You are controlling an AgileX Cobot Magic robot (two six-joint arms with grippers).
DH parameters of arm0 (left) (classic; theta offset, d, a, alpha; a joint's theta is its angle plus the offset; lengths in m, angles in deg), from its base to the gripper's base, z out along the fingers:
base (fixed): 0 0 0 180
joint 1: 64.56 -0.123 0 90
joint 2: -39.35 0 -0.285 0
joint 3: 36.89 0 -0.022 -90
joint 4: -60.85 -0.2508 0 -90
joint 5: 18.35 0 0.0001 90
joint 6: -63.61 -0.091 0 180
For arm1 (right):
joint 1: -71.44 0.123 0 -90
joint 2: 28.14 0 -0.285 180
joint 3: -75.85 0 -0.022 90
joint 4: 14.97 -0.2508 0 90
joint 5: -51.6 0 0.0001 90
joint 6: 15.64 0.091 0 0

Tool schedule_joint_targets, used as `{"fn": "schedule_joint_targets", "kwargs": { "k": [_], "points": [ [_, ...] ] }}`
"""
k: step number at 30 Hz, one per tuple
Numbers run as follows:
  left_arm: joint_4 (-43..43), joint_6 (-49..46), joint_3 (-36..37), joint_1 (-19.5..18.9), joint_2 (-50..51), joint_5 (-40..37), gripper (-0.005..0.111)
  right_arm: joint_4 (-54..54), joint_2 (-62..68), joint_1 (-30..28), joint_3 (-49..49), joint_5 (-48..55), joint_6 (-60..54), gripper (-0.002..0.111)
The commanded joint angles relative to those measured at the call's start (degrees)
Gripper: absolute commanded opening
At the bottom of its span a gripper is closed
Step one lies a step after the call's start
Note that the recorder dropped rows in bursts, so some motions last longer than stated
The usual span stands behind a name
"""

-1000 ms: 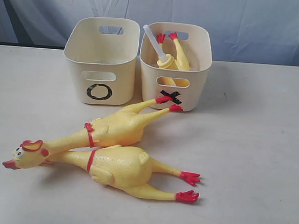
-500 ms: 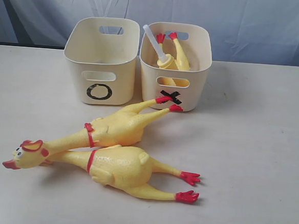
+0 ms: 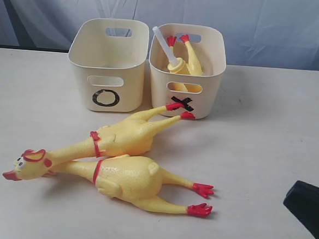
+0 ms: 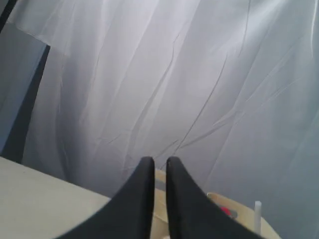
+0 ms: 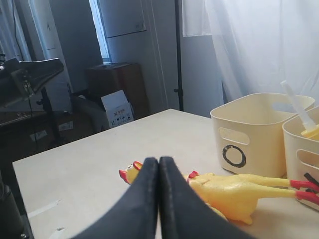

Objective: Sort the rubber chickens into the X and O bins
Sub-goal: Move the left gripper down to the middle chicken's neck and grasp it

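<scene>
At left centre I have two rubber chickens (image 3: 120, 166) lying on the table (image 3: 267, 138), touching, both unsorted. Above them, the O bin (image 3: 108, 64) looks empty; the X bin (image 3: 187, 72) beside it holds the tubed chicken (image 3: 180, 58). At lower right my right gripper (image 3: 308, 208), fingers pressed together and empty, has just entered. The left gripper (image 4: 159, 167), nearly closed, holds nothing.

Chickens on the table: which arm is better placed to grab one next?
Probably the right. Its gripper, fingers together, faces both loose chickens and shows at the exterior view's lower right. The left gripper faces the backdrop curtain above the bins.
</scene>
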Motion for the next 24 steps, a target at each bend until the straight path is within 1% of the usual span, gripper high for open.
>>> {"fn": "schedule_joint_targets", "kwargs": {
  "k": [1, 3, 4, 5, 6, 7, 8, 10, 11, 13, 17, 21, 22, 24],
  "points": [
    [-2.9, -3.9, -6.9, 3.4, 8.7, -6.5, 0.010, 0.3, -0.2, -0.3, -0.3, 0.6, 0.0, -0.001],
    [-2.0, -11.3, -11.6, 6.7, 17.0, -10.4, 0.010, 0.3, -0.2, -0.3, -0.3, 0.6, 0.0, -0.001],
    [-0.5, -17.0, -14.0, 8.7, 21.3, -13.3, 0.010, 0.3, -0.2, -0.3, -0.3, 0.6, 0.0, -0.001],
    [0.8, -20.8, -15.3, 9.8, 23.5, -15.1, 0.010, 0.3, -0.2, -0.3, -0.3, 0.6, 0.0, -0.001],
    [3.0, -28.4, -17.4, 11.9, 27.9, -18.7, 0.010, 0.3, -0.2, -0.3, -0.3, 0.6, 0.0, -0.001],
    [4.5, -32.3, -18.3, 12.9, 30.0, -20.1, 0.010, 0.3, -0.2, -0.3, -0.3, 0.6, 0.0, -0.001],
    [7.8, -38.5, -19.8, 14.5, 33.5, -21.6, 0.010, 0.3, -0.2, -0.3, -0.3, 0.6, 0.0, -0.001],
    [11.7, -45.3, -22.1, 16.0, 38.7, -23.8, 0.010, 0.3, -0.2, -0.3, -0.3, 0.8, -0.1, -0.001],
    [12.7, -47.2, -23.0, 16.5, 40.5, -24.7, 0.010, 0.3, -0.2, -0.3, -0.3, 0.9, -0.1, -0.001],
    [13.6, -52.5, -26.6, 17.1, 47.2, -28.2, 0.010, 0.3, -0.2, -0.3, -0.3, 0.9, -0.1, -0.001],
    [13.4, -56.5, -31.6, 17.1, 56.6, -31.4, 0.010, 0.3, -0.2, -0.3, -0.3, 0.9, -0.1, -0.001],
    [13.4, -57.3, -35.6, 17.1, 63.9, -33.5, 0.011, 0.3, -0.2, -0.3, -0.3, 0.9, -0.1, -0.001],
    [13.4, -57.8, -36.4, 17.1, 65.0, -33.8, 0.012, 0.3, -0.2, -0.3, -0.3, 1.1, -0.1, -0.001],
    [13.5, -58.2, -37.6, 17.1, 67.9, -34.1, 0.021, 0.3, -0.2, -0.3, -0.3, 1.3, -0.1, -0.001]
  ]
}}
